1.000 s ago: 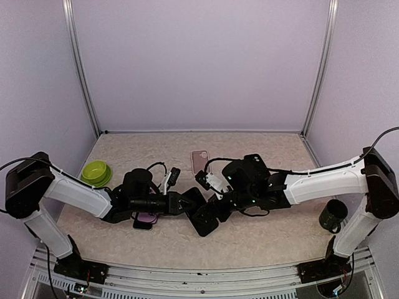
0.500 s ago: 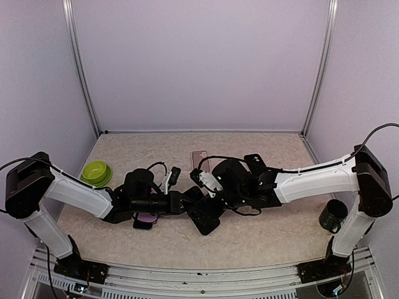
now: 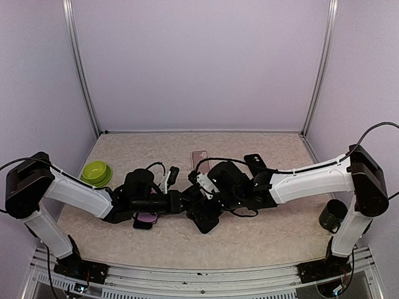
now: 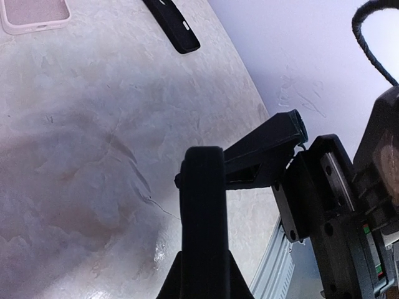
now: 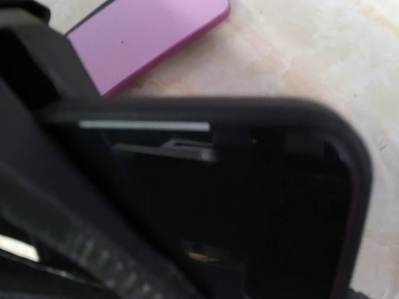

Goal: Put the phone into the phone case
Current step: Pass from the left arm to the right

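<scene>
1. Right arm has swung leftward since the earlier frame and now crowds the centre; the left arm is unchanged.
2. Phone: already in the black case, glossy screen showing.
3. Left gripper (image 3: 189, 203): clamped on the black phone case (image 3: 206, 221).
4. Right gripper (image 3: 209, 199): jaws wide, empty, close against the case. It probably means to take or steady it.

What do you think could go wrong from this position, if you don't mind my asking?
1. The left gripper pinches the black case by one thin edge; a push from the open right gripper could twist it loose.
2. Both grippers sit crowded together and may collide.
</scene>
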Available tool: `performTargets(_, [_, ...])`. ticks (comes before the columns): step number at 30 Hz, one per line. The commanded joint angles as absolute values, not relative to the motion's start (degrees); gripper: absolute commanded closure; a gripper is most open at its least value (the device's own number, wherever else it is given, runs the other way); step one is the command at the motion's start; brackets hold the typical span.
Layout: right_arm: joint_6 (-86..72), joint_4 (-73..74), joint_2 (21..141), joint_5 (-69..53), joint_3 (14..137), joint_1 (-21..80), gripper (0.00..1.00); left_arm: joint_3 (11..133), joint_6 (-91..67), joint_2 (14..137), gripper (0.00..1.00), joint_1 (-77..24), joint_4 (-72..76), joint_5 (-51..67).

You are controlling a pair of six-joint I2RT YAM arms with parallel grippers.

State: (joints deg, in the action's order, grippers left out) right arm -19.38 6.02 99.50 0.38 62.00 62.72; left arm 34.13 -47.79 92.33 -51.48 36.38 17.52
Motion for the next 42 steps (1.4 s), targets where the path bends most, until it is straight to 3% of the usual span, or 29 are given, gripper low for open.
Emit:
performTargets(1, [-19.7, 6.5, 100.5, 1.9, 63.0, 63.6, 0.00, 35.5, -48.7, 91.5, 1.00, -51.2, 39.9, 17.6])
performTargets(5, [-19.5, 6.3, 100.8, 2.7, 62.8, 63.6, 0.06, 35.6, -49.0, 91.5, 1.00, -51.1, 40.1, 17.8])
performTargets(13, [-19.4, 4.5, 100.1, 3.3, 61.6, 63.8, 0.32, 35.5, -49.6, 91.4, 1.00, -50.7, 41.0, 18.2])
performTargets(22, [-19.9, 4.1, 99.7, 4.2, 61.1, 63.9, 0.32, 35.3, -50.1, 91.2, 0.99, -50.5, 41.1, 17.9])
performTargets(34, [-20.7, 4.2, 100.0, 5.7, 60.6, 63.9, 0.31, 33.5, -50.3, 90.2, 0.76, -49.5, 41.6, 18.4])
performTargets(42, [-22.1, 4.0, 99.3, 7.9, 60.3, 63.9, 0.31, 32.0, -50.6, 88.2, 0.69, -49.0, 42.0, 18.1])
